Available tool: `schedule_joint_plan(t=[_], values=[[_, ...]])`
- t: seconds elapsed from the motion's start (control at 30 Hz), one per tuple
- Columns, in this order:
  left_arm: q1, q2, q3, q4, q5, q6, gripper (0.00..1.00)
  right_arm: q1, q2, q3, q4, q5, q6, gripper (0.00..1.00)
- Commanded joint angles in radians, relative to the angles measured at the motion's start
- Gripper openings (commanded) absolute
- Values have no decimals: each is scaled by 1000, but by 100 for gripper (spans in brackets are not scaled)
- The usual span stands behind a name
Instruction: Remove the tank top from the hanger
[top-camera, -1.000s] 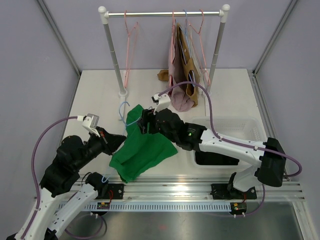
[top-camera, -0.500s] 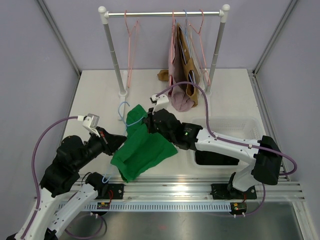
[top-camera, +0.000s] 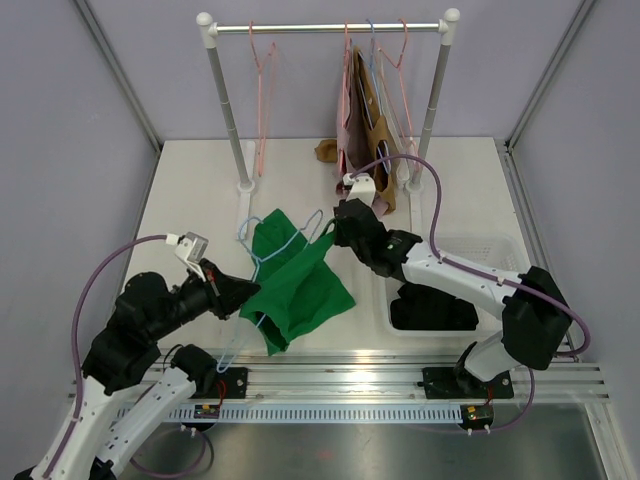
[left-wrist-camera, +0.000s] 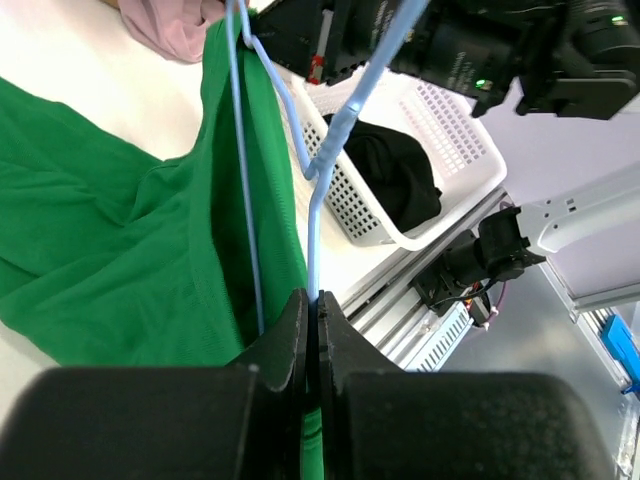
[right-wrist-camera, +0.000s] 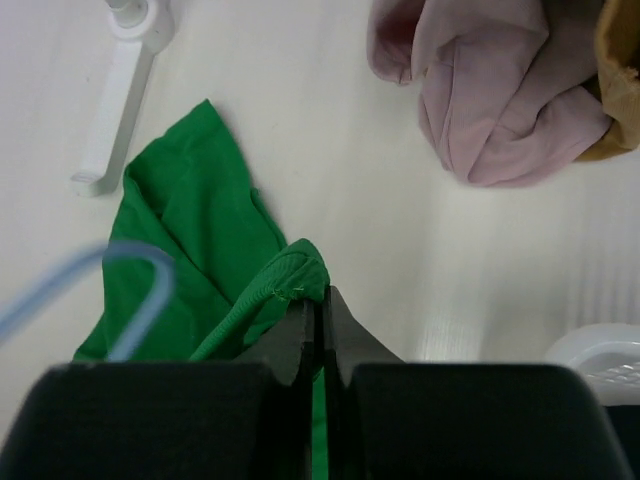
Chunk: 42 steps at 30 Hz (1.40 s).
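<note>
Green fabric of the tank top (right-wrist-camera: 205, 225) is pinched at a rolled strap edge by the closed right gripper (right-wrist-camera: 322, 305); the pale blue wire hanger (left-wrist-camera: 312, 235) is clamped in the left gripper (left-wrist-camera: 312, 305), equally closed. The garment is spread on the table (top-camera: 200, 190) between the arms, seemingly partly threaded on the wire. Stripping appears under way: next, the strap should be drawn clear while the wire is held firm. Both arms are extended well above the table, converging mid-table

Tank top (top-camera: 300, 290) on table (top-camera: 200, 190), basket (top-camera: 470, 242) to its right, rack (top-camera: 330, 28) behind.
</note>
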Motion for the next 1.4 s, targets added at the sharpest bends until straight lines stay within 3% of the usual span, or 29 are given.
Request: schedule_joint_plan(t=[0.0, 0.1, 0.27, 0.37, 0.4, 0.53, 0.57, 0.63, 0.7, 0.77, 0.9, 1.0, 1.03, 1.07, 1.1, 1.17, 1.37], values=[[-3, -58, 13, 76, 67, -15, 0, -32, -16, -32, -1, 22, -14, 0], [-3, -95, -15, 157, 70, -52, 0, -30, -54, -90, 57, -82, -6, 0], [-3, -147, -144, 497, 54, -150, 0, -32, -200, -248, 235, -398, 8, 0], [-3, -147, -196, 740, 30, -133, 0, -30, -311, -314, 320, -678, -1, 0], [-3, -145, -207, 793, 16, -124, 0, -29, -352, -322, 321, -835, -3, 0], [-3, -155, -297, 1155, -56, -72, 0, -21, -443, -389, 280, -1157, -43, 0], [-3, -144, -306, 1194, -100, -54, 0, -17, -467, -406, 228, -1170, -69, 0], [-3, -116, -297, 1237, -145, -35, 0, -14, -567, -451, 145, -1037, -83, 0], [-3, -68, -262, 1208, -199, -20, 0, -14, -681, -471, 12, -832, -75, 0], [-4, -32, -193, 1135, -197, -20, 0, -14, -751, -469, -98, -747, -63, 0], [-4, 67, -48, 911, -165, -12, 0, -15, -880, -446, -180, -746, -52, 0], [-4, 92, 55, 734, -188, -15, 0, -15, -863, -442, -151, -801, -43, 1], [-4, 103, 77, 647, -199, -20, 0, -14, -848, -443, -136, -812, -37, 10], [-4, 109, 120, 606, -218, -21, 0, -15, -831, -440, -113, -817, -21, 50], [-4, 115, 138, 567, -232, -24, 0, -15, -790, -434, -108, -805, -14, 74], [-4, 138, 202, 452, -296, -43, 0, -15, -753, -394, -140, -721, -1, 96], [-4, 353, 396, 226, -292, 17, 0, -15, -722, -284, -219, -569, 19, 99]])
